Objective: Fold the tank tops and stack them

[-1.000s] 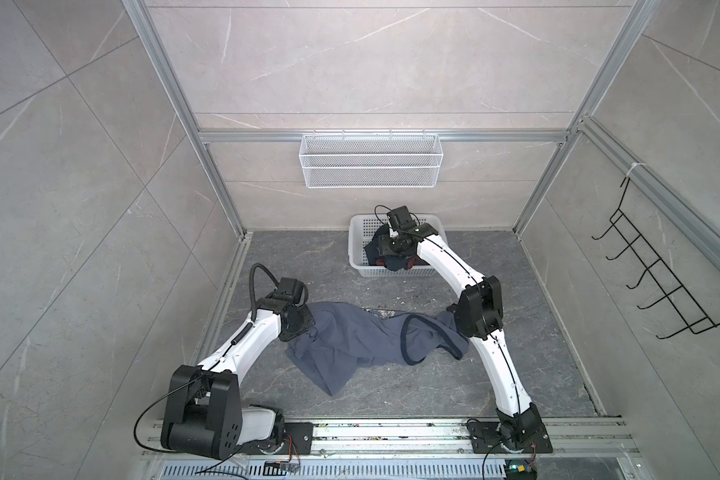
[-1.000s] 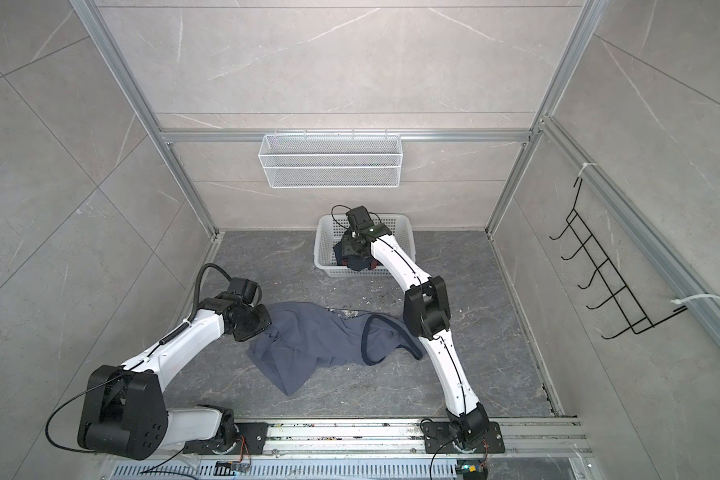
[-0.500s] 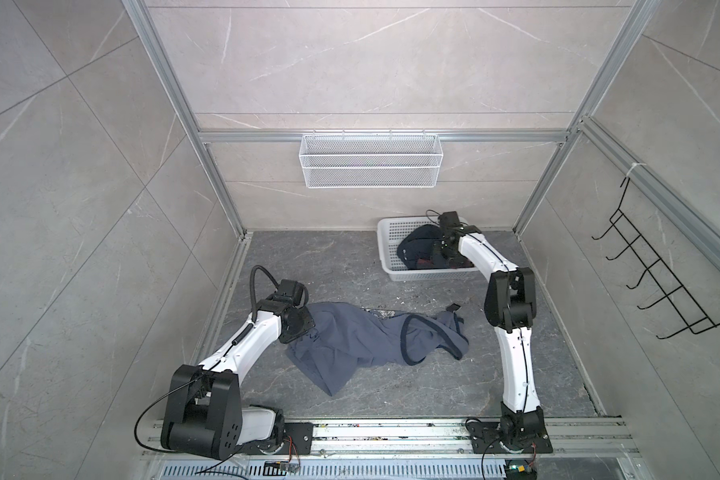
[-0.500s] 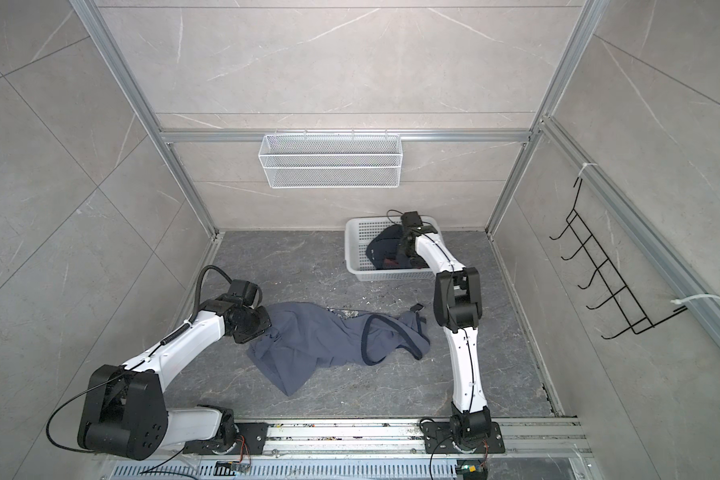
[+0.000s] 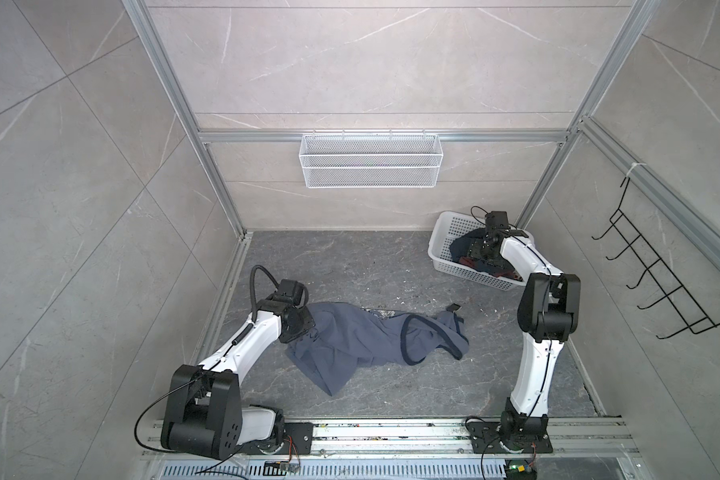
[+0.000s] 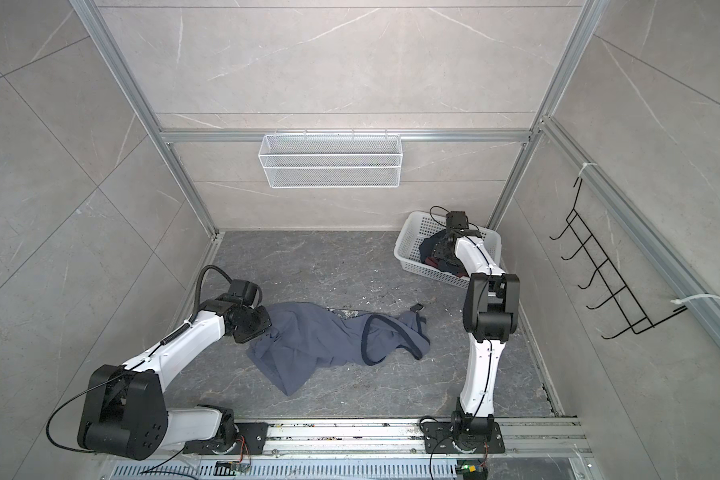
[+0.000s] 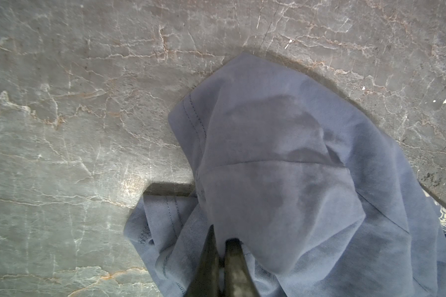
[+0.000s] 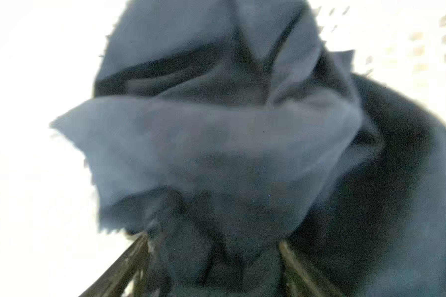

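The slate-blue tank top lies crumpled on the grey floor, its dark-trimmed armhole toward the right. My left gripper is shut on its left edge; in the left wrist view the fingertips pinch a fold of the blue cloth. The dark navy tank top is bunched in the white basket at the back right. My right gripper reaches down into that basket, jaws wide apart, with navy cloth bulging between them.
A white wire shelf hangs on the back wall. A black hook rack is on the right wall. A small dark scrap lies on the floor near the blue top. The arms' rail runs along the front.
The basket has slid from the back middle to the back right corner, with the right gripper inside it. The left arm and the blue top have stayed still.
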